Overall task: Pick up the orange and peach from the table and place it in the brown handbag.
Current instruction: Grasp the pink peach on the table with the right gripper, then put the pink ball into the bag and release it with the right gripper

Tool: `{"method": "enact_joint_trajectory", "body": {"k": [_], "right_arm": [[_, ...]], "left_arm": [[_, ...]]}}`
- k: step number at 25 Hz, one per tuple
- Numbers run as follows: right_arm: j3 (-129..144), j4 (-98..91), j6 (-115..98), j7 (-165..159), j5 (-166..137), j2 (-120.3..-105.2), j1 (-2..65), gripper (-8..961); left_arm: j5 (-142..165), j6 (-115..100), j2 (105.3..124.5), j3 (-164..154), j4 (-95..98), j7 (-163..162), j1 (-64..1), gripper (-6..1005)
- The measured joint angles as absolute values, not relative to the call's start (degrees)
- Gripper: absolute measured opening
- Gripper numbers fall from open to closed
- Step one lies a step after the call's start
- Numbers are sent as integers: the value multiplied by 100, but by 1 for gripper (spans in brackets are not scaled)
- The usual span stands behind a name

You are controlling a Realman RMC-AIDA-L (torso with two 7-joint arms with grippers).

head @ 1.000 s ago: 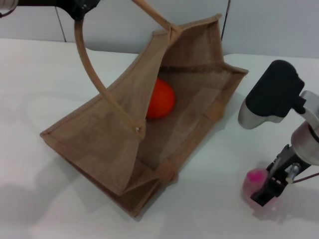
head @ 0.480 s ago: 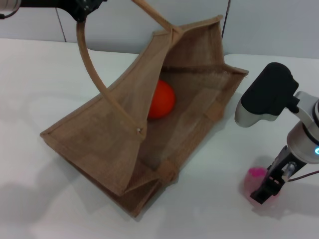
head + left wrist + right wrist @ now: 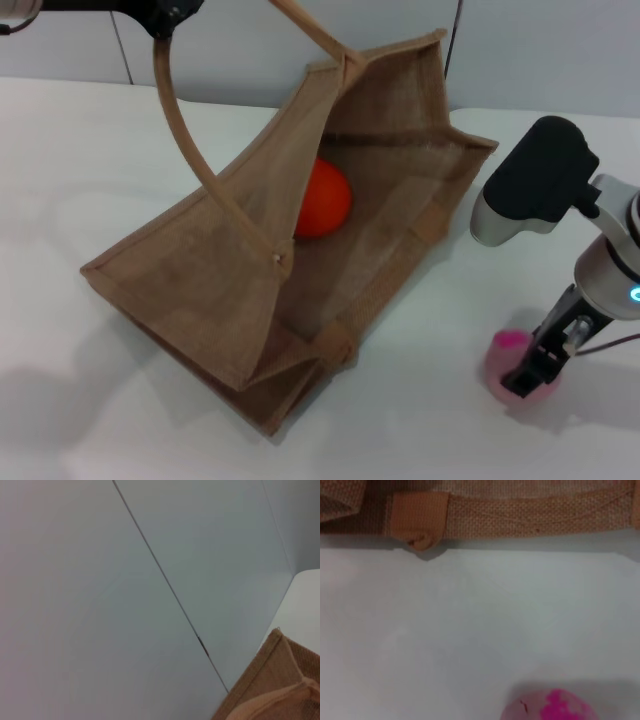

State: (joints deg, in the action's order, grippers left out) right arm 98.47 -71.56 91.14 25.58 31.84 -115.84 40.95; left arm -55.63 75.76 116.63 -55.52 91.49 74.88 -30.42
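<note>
The brown handbag point(image 3: 210, 270) lies on the white table with its mouth held open. My left gripper point(image 3: 165, 15), at the top left, is shut on its strap handle point(image 3: 185, 135) and lifts it. A corner of the bag shows in the left wrist view point(image 3: 280, 685). The orange point(image 3: 322, 198) sits inside the bag. The peach point(image 3: 500, 356), pale pink with a magenta spot, rests on the table at the lower right. My right gripper point(image 3: 525, 378) is down at the peach, right against it. The peach also shows in the right wrist view point(image 3: 550, 707).
The bag's near edge and a strap end point(image 3: 417, 517) lie a short way from the peach. Bare white table point(image 3: 430, 400) separates the two. A grey wall point(image 3: 100, 580) stands behind the table.
My right arm has shifted a little left and lower onto the peach. The bag, the orange and my left gripper have not moved.
</note>
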Motion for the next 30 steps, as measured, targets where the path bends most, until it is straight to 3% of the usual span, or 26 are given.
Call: {"method": "enact_joint_trajectory", "body": {"k": [16,22,30], "right_arm": [[9316,-7929,9267,2598,3119,-11542,4153,581],[9198,-8642,9125,2617,3219,-11580,4473,527],[9323,-8161,7884,2707,3553,-11584,4776,481]], "left_arm": [[-5591,7529,11656,-5537,9162,7489,-3013,187],[-5633,7510,11665,-5641,9152,7492,-3085,192],[-6134,7508,11661,-5906,9193,7437,-3326,198]]}}
